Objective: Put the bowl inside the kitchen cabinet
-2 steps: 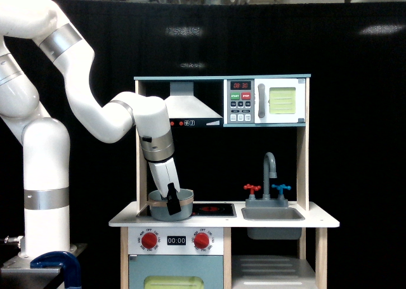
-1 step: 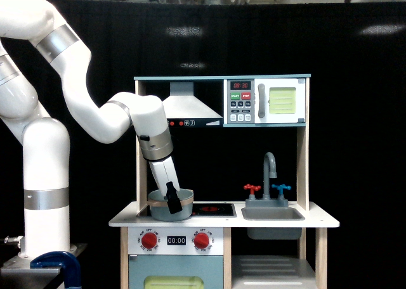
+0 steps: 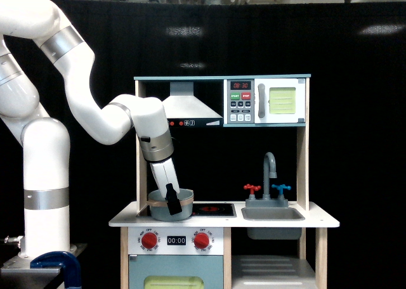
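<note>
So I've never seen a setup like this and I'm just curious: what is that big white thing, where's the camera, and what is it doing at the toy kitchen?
The white jointed machine is a single robot arm, filmed by one camera standing off the arm and facing a toy kitchen. Its gripper reaches down at a grey-blue bowl sitting on the stovetop; one dark finger lies over the bowl's near wall, so it seems to be gripping the rim, though I can't confirm that. On the exterior view's right are a sink with a faucet, and a microwave above. The open kitchen cabinet is below the sink.
</note>
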Motion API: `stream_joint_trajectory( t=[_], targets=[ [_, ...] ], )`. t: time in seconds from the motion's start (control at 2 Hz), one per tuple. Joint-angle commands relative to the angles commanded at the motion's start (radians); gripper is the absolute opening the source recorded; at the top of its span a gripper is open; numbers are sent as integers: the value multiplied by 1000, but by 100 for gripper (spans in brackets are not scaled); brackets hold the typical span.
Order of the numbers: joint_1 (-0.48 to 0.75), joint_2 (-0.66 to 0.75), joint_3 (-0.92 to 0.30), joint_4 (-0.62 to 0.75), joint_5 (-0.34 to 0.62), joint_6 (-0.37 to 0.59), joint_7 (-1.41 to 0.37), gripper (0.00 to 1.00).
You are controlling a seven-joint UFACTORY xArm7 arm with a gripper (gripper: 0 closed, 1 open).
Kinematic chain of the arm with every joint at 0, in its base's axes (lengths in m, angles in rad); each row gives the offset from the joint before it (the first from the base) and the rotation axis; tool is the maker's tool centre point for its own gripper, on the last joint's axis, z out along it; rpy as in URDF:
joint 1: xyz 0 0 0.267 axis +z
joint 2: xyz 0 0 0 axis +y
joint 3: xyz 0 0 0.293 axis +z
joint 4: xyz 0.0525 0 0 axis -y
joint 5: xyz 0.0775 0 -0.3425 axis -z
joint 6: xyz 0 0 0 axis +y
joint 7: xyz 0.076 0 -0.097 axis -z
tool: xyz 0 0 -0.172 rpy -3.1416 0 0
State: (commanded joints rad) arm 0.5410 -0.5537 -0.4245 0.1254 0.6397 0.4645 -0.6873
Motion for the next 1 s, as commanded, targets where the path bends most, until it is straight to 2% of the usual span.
stream_joint_trajectory(
  t=[0.5,1.0],
  targets=[
    [33,38,-33,21,24,-16,-31,0],
    [-135,-4,-40,130,-157,187,19,0]
  ],
)
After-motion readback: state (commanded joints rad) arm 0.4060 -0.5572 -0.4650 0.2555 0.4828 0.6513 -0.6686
